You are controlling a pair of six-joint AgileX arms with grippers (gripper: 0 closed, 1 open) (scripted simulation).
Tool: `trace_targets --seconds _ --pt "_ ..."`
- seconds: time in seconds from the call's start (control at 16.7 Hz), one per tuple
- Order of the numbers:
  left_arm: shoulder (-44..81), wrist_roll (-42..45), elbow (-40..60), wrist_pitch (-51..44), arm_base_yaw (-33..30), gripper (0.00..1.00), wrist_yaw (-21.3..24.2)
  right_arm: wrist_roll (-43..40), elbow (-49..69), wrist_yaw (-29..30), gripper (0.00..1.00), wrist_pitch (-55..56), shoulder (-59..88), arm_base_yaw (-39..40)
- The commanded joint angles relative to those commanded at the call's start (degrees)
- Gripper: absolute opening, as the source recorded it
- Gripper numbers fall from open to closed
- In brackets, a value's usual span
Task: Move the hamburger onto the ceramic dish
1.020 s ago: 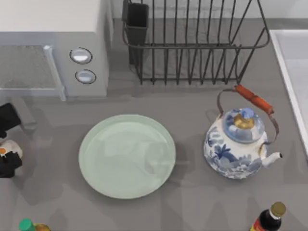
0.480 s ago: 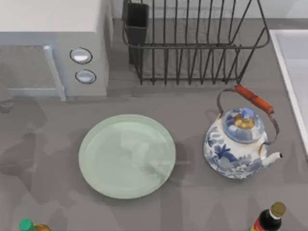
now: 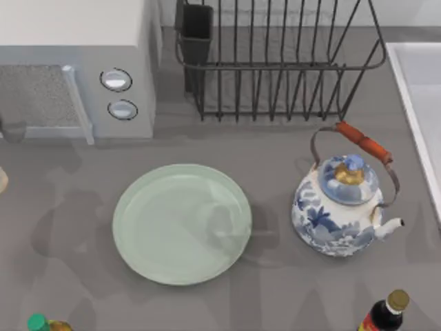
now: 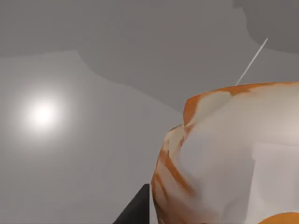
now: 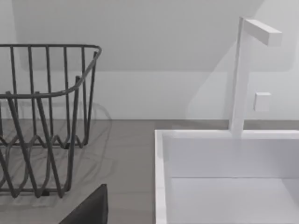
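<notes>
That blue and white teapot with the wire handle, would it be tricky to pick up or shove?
The teapot looks glazed, so its round belly would probably be slippery and chip if knocked. Its tall hoop handle stands upright, likely the surest place to hook it. Pushed low, it would probably slide on the table; pushed high, it might tip toward its spout.

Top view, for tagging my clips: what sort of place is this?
Probably a rendered kitchen counter: a black wire dish rack, a white sink basin with faucet, and a blue-and-white patterned teapot.
</notes>
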Motion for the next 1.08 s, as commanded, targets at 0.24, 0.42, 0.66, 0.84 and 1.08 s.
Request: trace_targets --seconds 0.24,0.42,0.66,0.84,1.08 --pt "-0.07 0.09 -0.21 0.10 0.19 0.00 -0.12 0.00 0.00 0.00 1.00 0.00 0.00 0.00" --pt "2.14 -0.45 -1.00 -1.14 -2.56 0.00 -0.95 0.00 0.00 0.00 1.00 0.00 0.00 0.00" --pt "6.57 -1.14 -0.89 -2.20 -13.58 0.00 -3.81 0.00 0.00 0.00 1.00 0.00 0.00 0.00" --pt "10.16 -2.12 1.78 -1.64 -24.89 0.00 -4.86 0.00 0.00 0.00 1.00 0.00 0.00 0.00" --pt "12.20 -3.45 6.63 -0.83 -36.24 0.00 -3.72 0.00 0.00 0.00 1.00 0.00 0.00 0.00"
